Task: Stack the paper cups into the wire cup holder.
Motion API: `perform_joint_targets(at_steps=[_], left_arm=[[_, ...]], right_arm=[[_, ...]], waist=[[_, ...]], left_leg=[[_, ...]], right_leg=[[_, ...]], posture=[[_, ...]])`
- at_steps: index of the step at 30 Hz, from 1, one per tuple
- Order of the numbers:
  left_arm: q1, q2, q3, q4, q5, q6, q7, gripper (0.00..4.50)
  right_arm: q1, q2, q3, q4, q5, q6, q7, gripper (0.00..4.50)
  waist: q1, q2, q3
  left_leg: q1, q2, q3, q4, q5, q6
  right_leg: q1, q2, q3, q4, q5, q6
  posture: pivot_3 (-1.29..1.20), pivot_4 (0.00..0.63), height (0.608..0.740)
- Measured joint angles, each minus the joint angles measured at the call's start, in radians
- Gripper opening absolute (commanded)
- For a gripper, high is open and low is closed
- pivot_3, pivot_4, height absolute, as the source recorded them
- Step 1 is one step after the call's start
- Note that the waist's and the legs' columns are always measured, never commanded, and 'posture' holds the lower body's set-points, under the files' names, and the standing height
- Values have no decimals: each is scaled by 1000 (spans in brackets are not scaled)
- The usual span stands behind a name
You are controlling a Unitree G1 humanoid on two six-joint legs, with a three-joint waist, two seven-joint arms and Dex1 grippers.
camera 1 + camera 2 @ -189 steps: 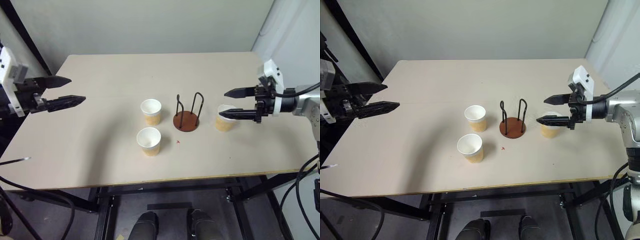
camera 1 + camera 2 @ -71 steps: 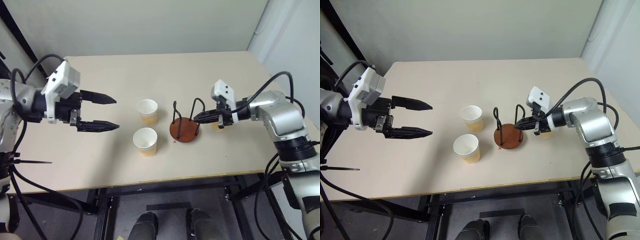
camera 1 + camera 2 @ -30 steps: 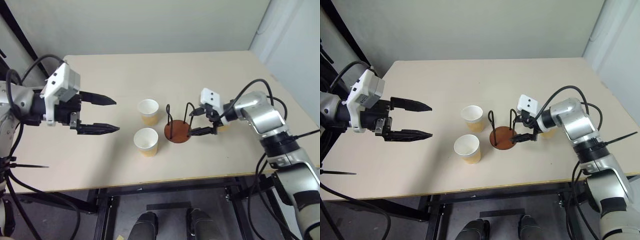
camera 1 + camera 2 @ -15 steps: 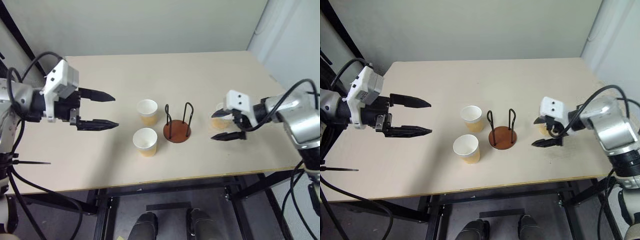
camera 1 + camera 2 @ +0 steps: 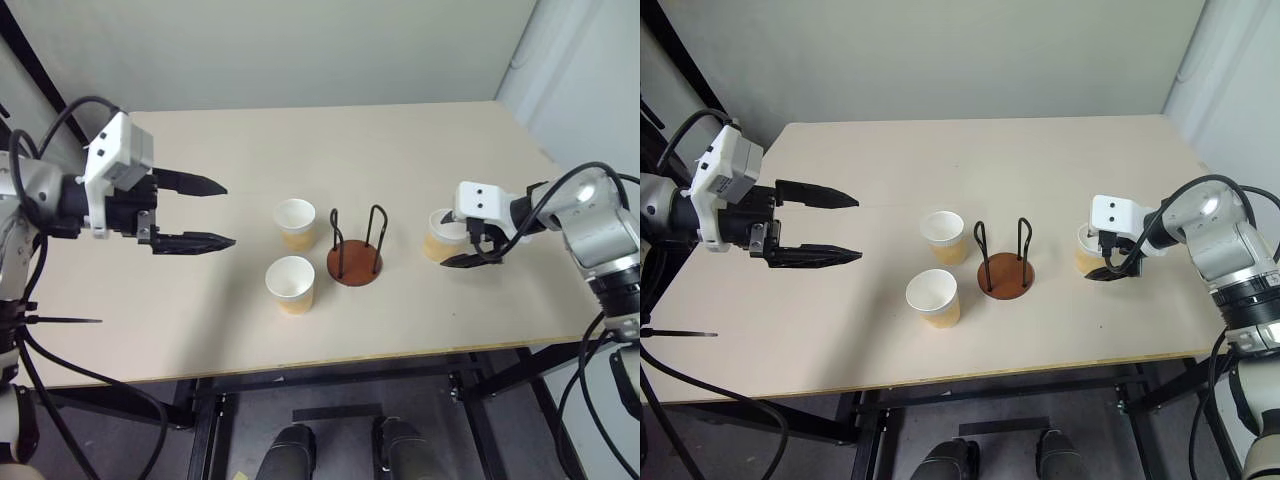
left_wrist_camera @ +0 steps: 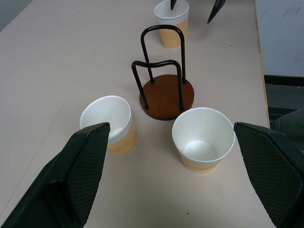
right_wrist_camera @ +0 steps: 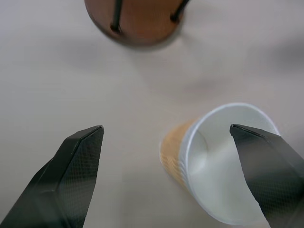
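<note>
The right gripper stood wide open at the right side of the table, angled down toward the cup there. One black finger reached over that cup's rim while the other hung above bare tabletop on the near side, so the jaws straddled the cup's wall but held nothing. That right-hand cup stood on the table well apart from the wire cup holder, which sat near the middle with its reddish-brown disc flat and its two dark wire loops upright and empty.

The left gripper was also spread wide, hovering above the left part of the table and pointing toward the middle, holding nothing.

Two more paper cups stood upright and open-mouthed to the left of the holder: the far cup just beside it, and the near cup toward the front edge, apart from the far one. None of the three cups was in the holder.
</note>
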Motion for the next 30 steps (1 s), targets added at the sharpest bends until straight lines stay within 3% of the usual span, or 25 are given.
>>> perform_joint_targets(at_steps=[3, 6, 15, 17, 26, 30], left_arm=[[17, 6, 8, -9, -1, 1, 3, 4500], [34, 16, 17, -21, -1, 1, 4, 4500], [48, 23, 36, -28, -3, 3, 8, 4500], [48, 25, 36, -27, -2, 2, 8, 4500], [47, 39, 36, 32, 24, -24, 6, 4500], [44, 40, 36, 40, 25, -29, 2, 4500]], right_arm=[[-35, 25, 17, 107, -52, -77, -2, 4416], [-58, 58, 31, 197, -81, -123, -1, 3828], [-95, 87, 35, 258, -96, -176, 42, 541], [-95, 87, 33, 257, -94, -176, 52, 18], [-212, -7, -85, 146, -11, -68, 145, 18], [-291, 1, -123, 22, 45, 17, 169, 18]], waist=[[-1, 0, 0], [-1, 0, 0], [-1, 0, 0], [-1, 0, 0], [-2, 1, 0], [-4, 1, 0]], left_leg=[[0, 0, 0, 0, 0, 0], [0, 0, 0, 0, 0, 0], [0, 0, 0, -1, -1, -1], [0, 0, -1, -1, -1, -1], [-1, 0, 0, -2, -1, -1], [0, 0, -1, -2, -1, -2]], right_leg=[[0, 0, 0, 0, 0, 0], [0, 0, 0, 0, 0, 0], [0, 0, 0, 0, 0, 0], [0, 0, 0, 0, 0, 0], [-1, 0, 0, 0, -1, -1], [-2, 0, 0, 0, -1, -2]], posture=[[0, 150, 740], [0, 150, 740], [0, 150, 740], [0, 150, 740], [0, 150, 740], [0, 150, 740]])
